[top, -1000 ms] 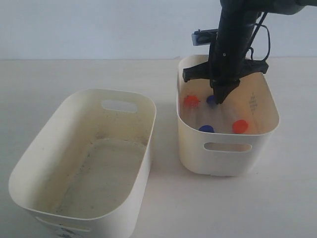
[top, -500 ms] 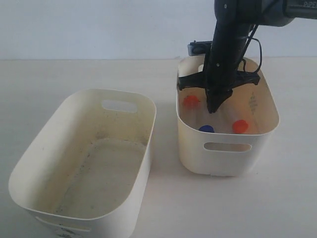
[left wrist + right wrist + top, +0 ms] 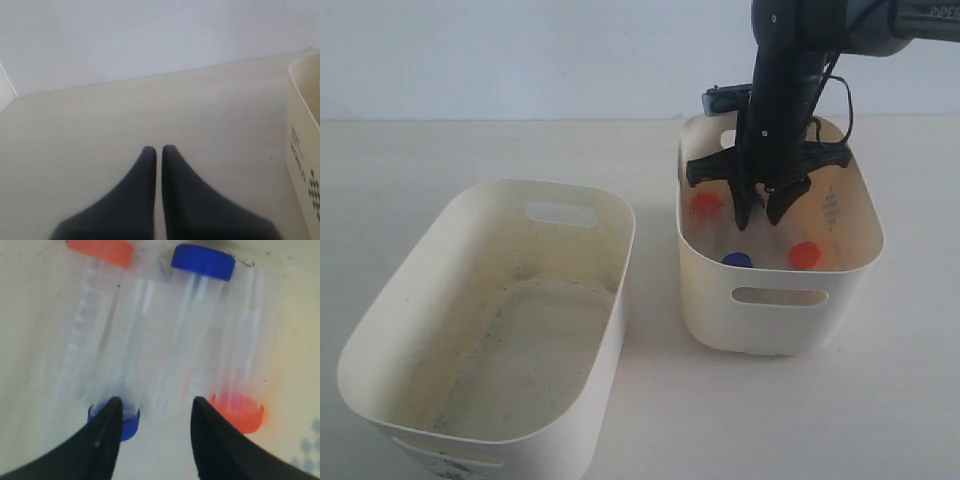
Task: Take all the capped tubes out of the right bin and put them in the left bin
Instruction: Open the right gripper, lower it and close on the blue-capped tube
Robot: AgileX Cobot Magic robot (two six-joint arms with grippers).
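Note:
The smaller right bin (image 3: 865, 262) holds the capped tubes lying side by side. In the exterior view I see an orange cap (image 3: 705, 204), a blue cap (image 3: 737, 259) and a second orange cap (image 3: 805, 254). My right gripper (image 3: 760, 213) reaches down inside this bin with its fingers spread. In the right wrist view the open right gripper (image 3: 156, 405) hovers over the tubes: blue cap (image 3: 129, 421) by one fingertip, orange cap (image 3: 239, 413) by the other, another blue cap (image 3: 203, 261) and orange cap (image 3: 100, 249) beyond. My left gripper (image 3: 159, 150) is shut over bare table. The long left bin (image 3: 610, 300) holds no tubes.
A cream bin wall (image 3: 301, 165) with a printed label shows at the edge of the left wrist view; I cannot tell which bin it is. The right arm's black body and cable (image 3: 790, 60) rise above the right bin. A pale wall (image 3: 520, 50) backs the table.
The right gripper sank deeper into the right bin, then spread its fingers from shut to open. The tubes and both bins stay put.

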